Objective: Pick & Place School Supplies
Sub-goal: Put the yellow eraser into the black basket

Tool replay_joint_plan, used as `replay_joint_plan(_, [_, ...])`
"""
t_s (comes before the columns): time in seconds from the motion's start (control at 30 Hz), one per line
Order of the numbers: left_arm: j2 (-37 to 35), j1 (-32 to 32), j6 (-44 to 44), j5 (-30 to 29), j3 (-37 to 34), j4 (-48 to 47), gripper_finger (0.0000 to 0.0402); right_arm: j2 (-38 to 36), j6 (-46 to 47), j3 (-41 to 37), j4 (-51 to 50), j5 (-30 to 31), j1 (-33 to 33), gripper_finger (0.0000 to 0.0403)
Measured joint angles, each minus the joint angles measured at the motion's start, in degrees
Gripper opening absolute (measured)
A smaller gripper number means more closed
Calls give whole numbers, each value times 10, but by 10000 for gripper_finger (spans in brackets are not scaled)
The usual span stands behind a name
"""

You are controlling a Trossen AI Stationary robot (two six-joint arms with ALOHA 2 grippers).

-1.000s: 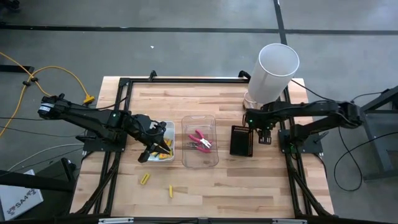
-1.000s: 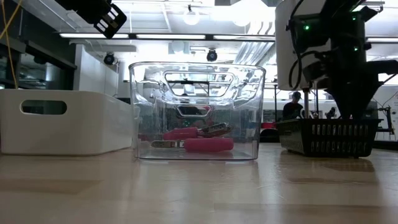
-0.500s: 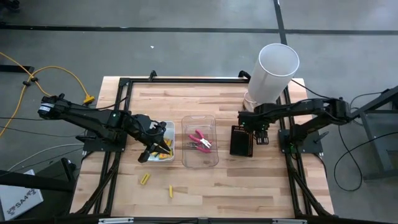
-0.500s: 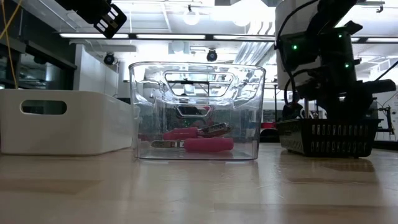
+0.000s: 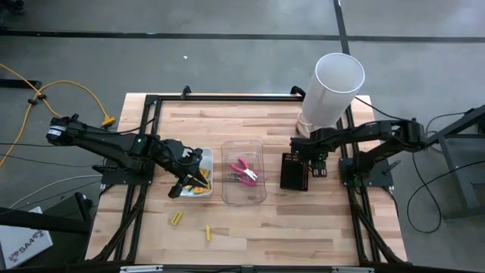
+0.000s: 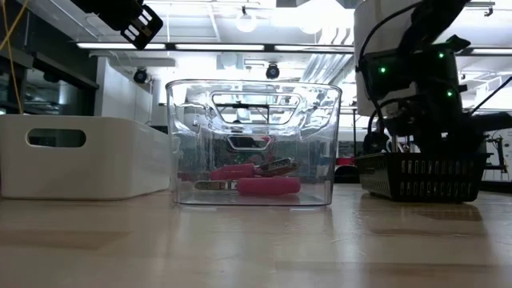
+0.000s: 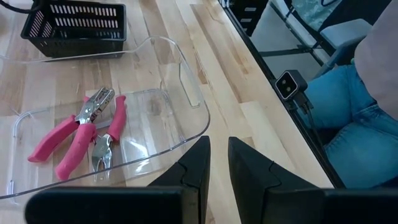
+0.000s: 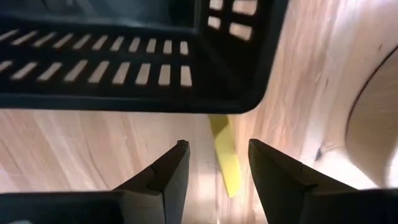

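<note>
The right gripper (image 8: 214,163) hangs low beside the far right corner of the black basket (image 5: 295,171), its jaws spread and empty, and a small yellow stick (image 8: 225,155) lies flat on the table (image 5: 250,224) directly below the gap between them, just outside the basket's corner near the tall white cylinder (image 5: 333,87). The stick's long axis runs roughly along the direction the fingers point, so it fits the open gap, and the right arm is clearly the nearer one. The left gripper (image 7: 215,163) hovers over the white tray (image 5: 204,176) at the left with jaws nearly pressed together and nothing visible between them, while the pink pliers (image 5: 242,171) lie in the clear tray (image 5: 244,199) and two yellow pieces (image 5: 176,218) rest on the near table.
</note>
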Motion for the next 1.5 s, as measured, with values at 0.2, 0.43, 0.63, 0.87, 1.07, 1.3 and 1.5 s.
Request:
replay_joint_plan(0.2, [0,0,0,0,0,0,53,0,0,0,5,3,0,157])
replay_joint_plan(0.43, [0,0,0,0,0,0,53,0,0,0,6,0,0,157])
replay_joint_plan(0.63, [0,0,-1,0,0,0,53,0,-2,-2,15,1,0,157])
replay_joint_plan(0.87, [0,0,-3,0,0,0,53,0,-2,-3,15,2,0,157])
replay_joint_plan(1.07, [0,0,-11,0,0,0,53,18,-2,-3,15,2,0,157])
replay_joint_plan(1.3, [0,0,-13,0,0,-1,53,66,-3,-2,16,2,-3,157])
replay_joint_plan(1.5, [0,0,-13,0,0,0,53,74,-5,-1,20,2,-3,144])
